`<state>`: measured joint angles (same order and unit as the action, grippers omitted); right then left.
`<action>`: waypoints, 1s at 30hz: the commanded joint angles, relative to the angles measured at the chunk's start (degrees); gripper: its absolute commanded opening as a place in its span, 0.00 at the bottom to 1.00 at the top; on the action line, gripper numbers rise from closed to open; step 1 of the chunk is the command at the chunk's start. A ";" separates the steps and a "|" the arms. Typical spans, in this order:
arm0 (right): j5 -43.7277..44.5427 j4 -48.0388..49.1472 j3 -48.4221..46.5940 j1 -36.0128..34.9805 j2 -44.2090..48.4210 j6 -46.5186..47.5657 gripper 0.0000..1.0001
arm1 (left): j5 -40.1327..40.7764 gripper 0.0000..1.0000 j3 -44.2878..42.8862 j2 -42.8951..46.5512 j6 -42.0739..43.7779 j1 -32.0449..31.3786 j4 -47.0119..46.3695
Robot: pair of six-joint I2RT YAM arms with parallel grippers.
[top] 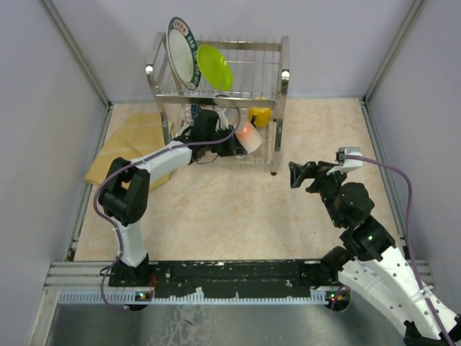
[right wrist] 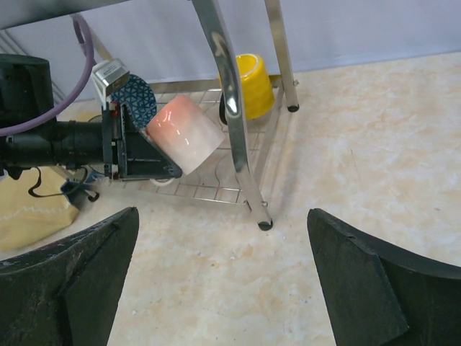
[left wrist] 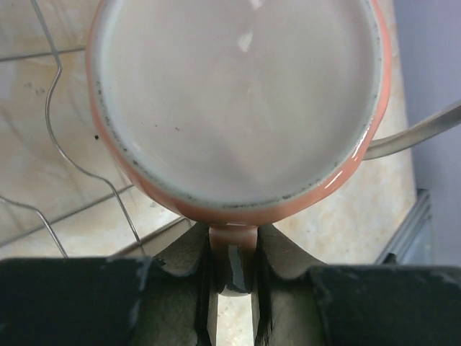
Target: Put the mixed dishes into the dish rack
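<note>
Mug: pink mug (right wrist: 184, 133) tilted on its side within the lower shelf of the rack (right wrist: 230, 94), just left of the yellow mug (right wrist: 252, 83)
Left gripper (left wrist: 230, 249): pinched narrow on the pink mug's handle
Right gripper (right wrist: 223, 288): spread wide, holding nothing, near the rack's near right post
Handling: glazed ceramic, stiff and slick, probably light, likely to chip against steel wire
Hold: handle gives a sure grip, but the body may swing, so lower it gently
Racked: white plate (top: 181, 61) and green plate (top: 215, 66) upright on top; blue bowl (right wrist: 137, 97) on the lower shelf
</note>
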<state>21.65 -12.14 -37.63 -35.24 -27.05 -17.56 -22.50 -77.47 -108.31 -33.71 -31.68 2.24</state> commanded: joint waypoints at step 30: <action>3.55 -3.99 -2.90 -0.35 1.48 1.83 1.00 | 21.44 0.00 -18.49 -12.19 27.55 -9.84 5.93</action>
<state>23.33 -17.12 -37.65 -35.24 -26.87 -16.51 -2.37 -93.19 -120.88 -8.86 -40.16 10.15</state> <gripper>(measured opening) 0.994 0.238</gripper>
